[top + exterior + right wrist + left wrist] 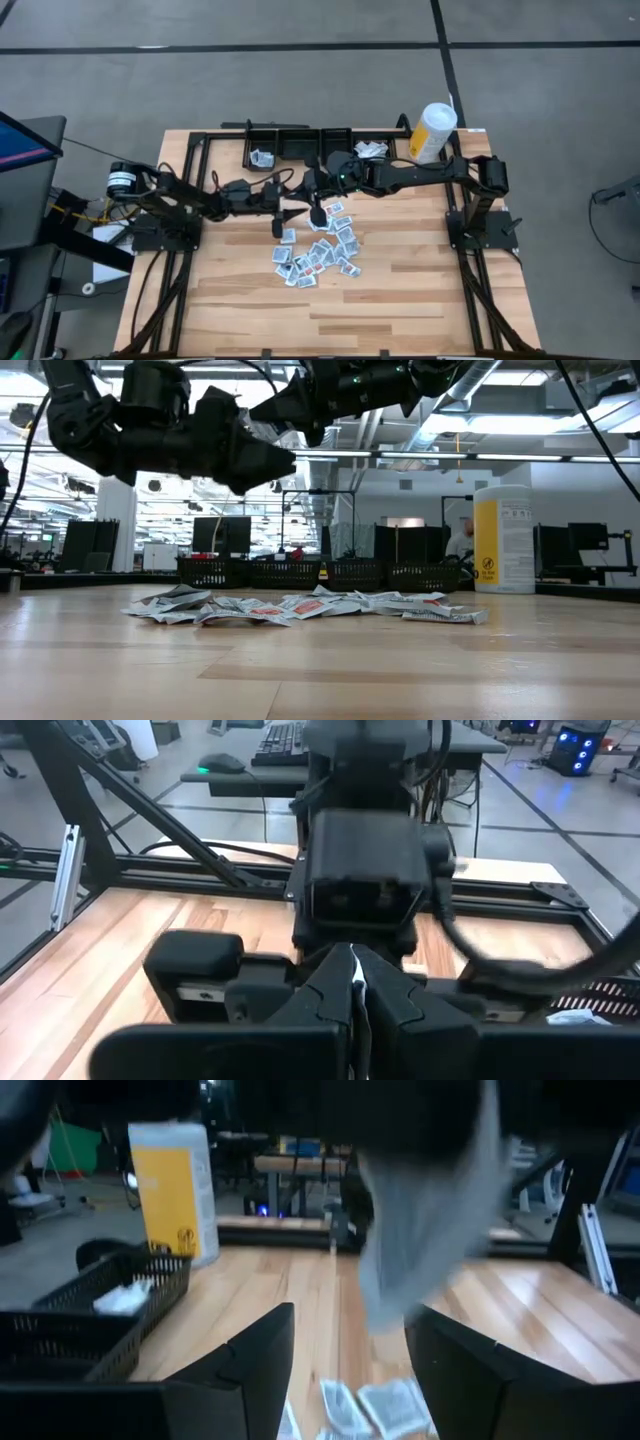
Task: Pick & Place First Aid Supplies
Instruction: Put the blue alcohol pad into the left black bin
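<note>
Left arm is reaching in from the worktop's left edge, left hand hovering above the worktop just left of the packet pile, nearer the back edge than the front. In the left wrist view its two dark fingers are standing wide apart with nothing between them; a blurred white packet is showing in the air ahead of the fingers, clear of both. Whether anything is touching it, cannot tell.

First aid packets are lying in a loose heap near the middle of the worktop, small flat white squares with grey-blue print, some overlapping, some with red marks. In the low view the heap is sitting flat on the wood, both arms hanging above it and not touching it.

Black mesh tray is running along the back edge, split into compartments; a couple of packets are lying in the left compartment and a few more at the tray's right end.

Right arm is stretching from the right edge across the back of the worktop, right hand pointing left over the back side of the heap, just beside the left hand. In the right wrist view its fingers are pressing together on a thin white packet edge between them.

White-and-yellow canister is standing upright near the back right corner, just beside the tray's right end.
</note>
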Robot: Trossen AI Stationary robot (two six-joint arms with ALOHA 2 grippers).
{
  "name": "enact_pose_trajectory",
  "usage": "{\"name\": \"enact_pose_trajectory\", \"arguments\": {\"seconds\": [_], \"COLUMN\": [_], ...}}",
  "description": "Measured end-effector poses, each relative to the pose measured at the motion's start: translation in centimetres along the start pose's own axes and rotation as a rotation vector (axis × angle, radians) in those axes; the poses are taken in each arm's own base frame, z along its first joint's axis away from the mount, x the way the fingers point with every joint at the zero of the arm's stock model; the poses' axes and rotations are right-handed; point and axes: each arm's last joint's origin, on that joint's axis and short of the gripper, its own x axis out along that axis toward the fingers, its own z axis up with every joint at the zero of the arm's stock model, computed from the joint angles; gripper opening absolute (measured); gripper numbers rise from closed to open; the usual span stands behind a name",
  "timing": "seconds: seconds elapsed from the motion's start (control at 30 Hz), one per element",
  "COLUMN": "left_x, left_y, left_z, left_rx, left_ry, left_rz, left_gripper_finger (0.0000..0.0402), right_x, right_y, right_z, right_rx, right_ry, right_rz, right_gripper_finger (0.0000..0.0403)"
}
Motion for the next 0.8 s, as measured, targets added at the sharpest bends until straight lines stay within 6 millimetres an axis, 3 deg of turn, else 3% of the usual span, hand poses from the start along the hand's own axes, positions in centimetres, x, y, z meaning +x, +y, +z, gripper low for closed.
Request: {"name": "enact_pose_trajectory", "arguments": {"seconds": [0.63,0.8], "left_x": [0.7,0.7], "left_y": [-0.1,-0.1], "left_z": [1.8,1.8], "left_rx": [-0.056,-0.056], "left_ry": [-0.118,-0.121], "left_rz": [-0.018,-0.018], "left_gripper_finger": [0.0190,0.0169], "right_x": [0.0,0.0], "right_y": [0.0,0.0], "right_z": [-0.1,-0.1], "right_rx": [-0.006,-0.007], "right_ry": [0.007,0.007], "right_rz": [0.001,0.000], "right_gripper_finger": [0.0001,0.0001]}}
